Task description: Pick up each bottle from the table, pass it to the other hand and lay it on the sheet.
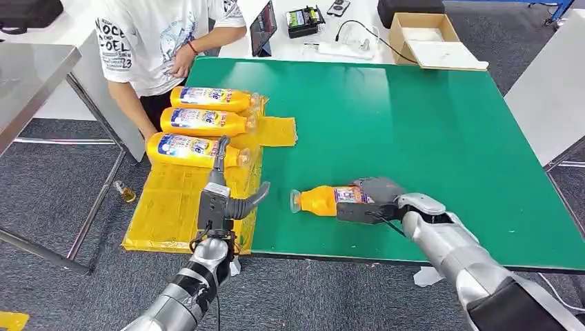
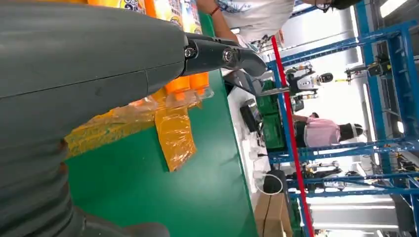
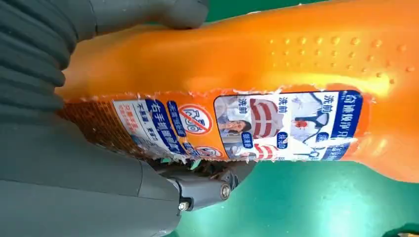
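Orange bottle (image 1: 324,198) with blue-white label, yellow sheet (image 1: 172,200), green table (image 1: 414,124).

Left hand (image 1: 219,205) open, fingers spread; right hand (image 1: 372,200) clasped.

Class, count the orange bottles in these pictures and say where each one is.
4. Three lie side by side on the yellow sheet. The fourth is in the right hand.

Orange bottle (image 3: 276,74) label (image 3: 232,126): Chinese text, "洗前" readable twice over small pictures, plus a red crossed-circle prohibition sign; the white vertical text on blue strips is too small to read. Person's white T-shirt (image 1: 148,34): partial black print "COEL", "23". Labels on the bottles on the sheet are too blurred.
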Robot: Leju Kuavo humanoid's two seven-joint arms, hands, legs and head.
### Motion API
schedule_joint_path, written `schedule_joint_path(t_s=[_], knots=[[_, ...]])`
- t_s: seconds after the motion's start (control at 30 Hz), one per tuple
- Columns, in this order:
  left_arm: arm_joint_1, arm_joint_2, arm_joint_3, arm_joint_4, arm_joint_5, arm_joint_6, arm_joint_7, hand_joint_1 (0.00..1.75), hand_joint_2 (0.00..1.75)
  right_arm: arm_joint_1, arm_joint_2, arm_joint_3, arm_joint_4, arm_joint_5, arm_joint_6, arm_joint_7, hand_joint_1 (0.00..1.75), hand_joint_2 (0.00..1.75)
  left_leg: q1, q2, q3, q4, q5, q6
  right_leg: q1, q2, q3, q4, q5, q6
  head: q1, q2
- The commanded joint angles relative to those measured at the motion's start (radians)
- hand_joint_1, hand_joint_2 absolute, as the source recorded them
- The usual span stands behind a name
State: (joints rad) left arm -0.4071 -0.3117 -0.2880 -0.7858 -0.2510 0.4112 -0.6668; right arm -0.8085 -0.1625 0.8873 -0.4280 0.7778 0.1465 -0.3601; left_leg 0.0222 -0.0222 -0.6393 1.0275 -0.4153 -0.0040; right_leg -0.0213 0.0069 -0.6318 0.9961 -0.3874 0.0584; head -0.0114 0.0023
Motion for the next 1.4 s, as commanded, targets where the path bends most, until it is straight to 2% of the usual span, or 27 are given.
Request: schedule_joint_path(t_s=[0.03, 0.13, 0.2, 0.3, 0.33, 0.37, 0.4, 0.43, 0.47, 0.5, 0.53, 0.57, 0.6, 0.7, 0.77, 0.83, 1.13, 1.17, 1.2, 1.27, 1.33, 1.37, 1.4], knots=[[-0.045, 0.008, -0.025, 0.071, 0.006, 0.001, -0.031, 0.00, 1.75, 0.018, -0.025, 0.048, 0.030, -0.003, 0.021, -0.002, 1.75, 1.75, 0.000, -0.001, 0.004, -0.001, -0.001, 0.001, 0.001, -0.003, 0.004, -0.002, -0.001, -0.002, 0.000, 0.000], [-0.047, 0.008, -0.026, 0.071, 0.009, 0.002, -0.031, 0.00, 1.75, 0.022, -0.020, 0.052, 0.027, -0.002, 0.010, -0.001, 1.75, 1.75, 0.000, 0.000, 0.005, -0.002, -0.001, 0.002, 0.001, -0.002, 0.006, -0.003, -0.001, -0.003, 0.000, 0.000], [-0.046, 0.010, -0.024, 0.069, 0.010, 0.006, -0.031, 0.00, 1.75, 0.028, -0.011, 0.040, 0.014, -0.008, -0.040, -0.003, 1.75, 1.75, 0.001, 0.000, 0.005, -0.002, -0.001, 0.002, 0.002, -0.002, 0.006, -0.002, -0.001, -0.002, 0.000, 0.000], [-0.026, 0.017, -0.004, 0.047, 0.006, 0.017, -0.031, 0.00, 1.75, 0.118, 0.072, -0.073, -0.059, -0.020, -0.339, 0.009, 1.75, 1.75, 0.001, 0.003, 0.012, -0.005, -0.002, 0.004, 0.003, -0.002, 0.013, -0.006, -0.002, -0.005, 0.000, 0.000], [-0.014, 0.016, 0.017, 0.032, 0.003, 0.009, -0.031, 0.00, 1.75, 0.179, 0.122, -0.171, -0.141, -0.017, -0.520, 0.007, 1.75, 1.75, 0.001, 0.004, 0.007, -0.003, -0.001, 0.001, 0.002, 0.001, 0.007, -0.004, 0.000, -0.003, 0.000, 0.000], [-0.006, 0.015, 0.029, 0.022, -0.002, 0.000, -0.031, 0.00, 1.75, 0.223, 0.156, -0.238, -0.222, -0.010, -0.586, 0.016, 1.75, 1.75, 0.001, 0.005, 0.008, -0.003, -0.002, 0.001, 0.002, 0.002, 0.007, -0.004, 0.000, -0.003, 0.000, 0.000], [0.001, 0.010, 0.046, 0.013, -0.012, -0.003, -0.031, 0.00, 1.75, 0.301, 0.194, -0.346, -0.393, 0.000, -0.652, 0.013, 1.75, 1.75, 0.002, 0.005, 0.006, -0.002, -0.002, 0.000, 0.002, 0.004, 0.006, -0.003, 0.000, -0.002, 0.000, 0.000], [0.004, 0.007, 0.053, 0.010, -0.019, -0.006, -0.031, 0.00, 1.75, 0.345, 0.206, -0.393, -0.505, 0.036, -0.657, 0.026, 1.75, 1.75, 0.002, 0.008, 0.007, -0.003, -0.002, 0.000, 0.003, 0.006, 0.006, -0.004, 0.000, -0.003, 0.001, 0.000], [0.007, 0.004, 0.057, 0.008, -0.023, -0.003, -0.031, 0.00, 1.75, 0.390, 0.239, -0.470, -0.605, 0.024, -0.709, 0.006, 1.75, 1.75, 0.002, 0.013, 0.008, -0.004, -0.004, 0.000, 0.003, 0.010, 0.006, -0.003, 0.000, -0.004, 0.001, 0.000], [0.008, 0.004, 0.056, 0.006, -0.022, -0.002, -0.031, 0.00, 1.75, 0.398, 0.241, -0.476, -0.627, 0.029, -0.703, 0.002, 1.75, 1.75, 0.002, 0.010, 0.003, -0.002, -0.003, 0.000, 0.002, 0.008, 0.002, -0.001, 0.000, -0.003, 0.000, 0.000], [0.008, 0.003, 0.052, 0.003, -0.019, 0.004, -0.031, 0.00, 1.75, 0.435, 0.266, -0.541, -0.731, 0.018, -0.719, -0.020, 1.75, 1.75, 0.002, 0.014, 0.006, -0.002, -0.005, 0.000, 0.003, 0.010, 0.003, 0.000, -0.001, -0.005, 0.001, 0.000], [0.008, 0.003, 0.050, 0.002, -0.018, 0.006, -0.031, 0.00, 1.75, 0.440, 0.271, -0.554, -0.741, 0.018, -0.717, -0.032, 1.75, 1.75, 0.002, 0.007, 0.001, -0.001, -0.002, 0.000, 0.003, 0.006, -0.001, 0.001, -0.001, -0.003, 0.000, 0.000], [0.006, 0.001, 0.049, 0.002, -0.016, 0.008, -0.031, 0.00, 1.75, 0.448, 0.278, -0.570, -0.767, -0.001, -0.729, -0.053, 1.75, 1.75, 0.003, 0.008, 0.003, -0.001, -0.004, 0.000, 0.004, 0.006, 0.000, 0.001, -0.002, -0.004, 0.000, 0.000], [0.003, 0.000, 0.047, 0.004, -0.012, 0.007, -0.031, 0.00, 1.75, 0.458, 0.296, -0.599, -0.775, -0.010, -0.750, -0.089, 1.75, 1.75, 0.004, -0.002, -0.001, -0.002, -0.001, 0.000, 0.004, -0.002, -0.001, 0.001, -0.003, -0.003, 0.000, 0.000], [0.002, 0.000, 0.044, 0.004, -0.009, 0.009, -0.031, 0.00, 1.75, 0.460, 0.316, -0.624, -0.775, -0.018, -0.767, -0.122, 1.75, 1.75, 0.004, -0.001, 0.003, -0.002, -0.003, 0.002, 0.005, -0.002, 0.003, 0.000, -0.005, -0.005, 0.000, 0.000], [0.002, 0.000, 0.044, 0.004, -0.009, 0.009, -0.031, 0.00, 1.75, 0.460, 0.316, -0.624, -0.775, -0.018, -0.767, -0.122, 1.75, 1.75, 0.004, 0.000, -0.001, -0.002, -0.002, 0.000, 0.003, 0.000, -0.001, 0.000, -0.003, -0.004, 0.001, 0.000], [0.008, 0.001, 0.048, -0.017, 0.017, -0.009, -0.031, 0.00, 1.75, 0.475, 0.337, -0.662, -0.777, -0.038, -0.788, -0.157, 1.75, 1.75, 0.001, 0.001, -0.001, -0.002, -0.001, 0.000, 0.001, -0.001, -0.001, 0.000, -0.002, -0.004, 0.000, 0.000], [0.009, 0.000, 0.055, -0.019, 0.030, -0.024, -0.031, 0.00, 1.75, 0.475, 0.340, -0.672, -0.760, -0.043, -0.783, -0.154, 1.75, 1.75, 0.002, 0.003, 0.005, -0.003, -0.004, 0.001, 0.003, -0.001, 0.005, -0.001, -0.004, -0.006, 0.000, 0.000], [0.007, 0.001, 0.057, -0.018, 0.035, -0.033, -0.031, 0.00, 1.75, 0.475, 0.341, -0.676, -0.755, -0.044, -0.781, -0.154, 1.75, 1.75, 0.001, 0.001, 0.001, -0.002, -0.002, 0.000, 0.002, -0.001, 0.001, 0.000, -0.003, -0.004, 0.000, 0.000], [0.003, -0.005, 0.085, -0.003, 0.092, -0.144, -0.031, 0.00, 1.75, 0.479, 0.348, -0.694, -0.721, -0.090, -0.739, -0.193, 1.75, 1.75, 0.002, 0.002, 0.002, -0.003, -0.003, 0.001, 0.002, -0.001, 0.002, -0.001, -0.003, -0.004, 0.000, 0.000], [-0.023, -0.017, 0.127, 0.049, 0.176, -0.374, -0.024, 0.00, 1.75, 0.494, 0.358, -0.699, -0.680, -0.128, -0.646, -0.256, 1.75, 1.75, 0.002, 0.001, 0.000, -0.003, -0.001, 0.000, 0.002, -0.001, 0.000, -0.001, -0.002, -0.004, 0.000, 0.000], [-0.027, -0.018, 0.134, 0.050, 0.177, -0.378, -0.023, 0.00, 1.75, 0.501, 0.361, -0.700, -0.673, -0.130, -0.644, -0.265, 1.75, 1.75, 0.002, 0.001, 0.003, -0.003, -0.002, 0.001, 0.002, -0.001, 0.003, -0.001, -0.003, -0.004, 0.000, 0.000], [-0.047, -0.015, 0.145, 0.080, 0.251, -0.574, 0.026, 0.00, 1.75, 0.506, 0.372, -0.703, -0.631, -0.147, -0.603, -0.302, 1.75, 1.75, 0.002, 0.001, 0.001, -0.003, -0.002, 0.000, 0.002, -0.001, 0.001, -0.001, -0.002, -0.004, 0.000, 0.000]])
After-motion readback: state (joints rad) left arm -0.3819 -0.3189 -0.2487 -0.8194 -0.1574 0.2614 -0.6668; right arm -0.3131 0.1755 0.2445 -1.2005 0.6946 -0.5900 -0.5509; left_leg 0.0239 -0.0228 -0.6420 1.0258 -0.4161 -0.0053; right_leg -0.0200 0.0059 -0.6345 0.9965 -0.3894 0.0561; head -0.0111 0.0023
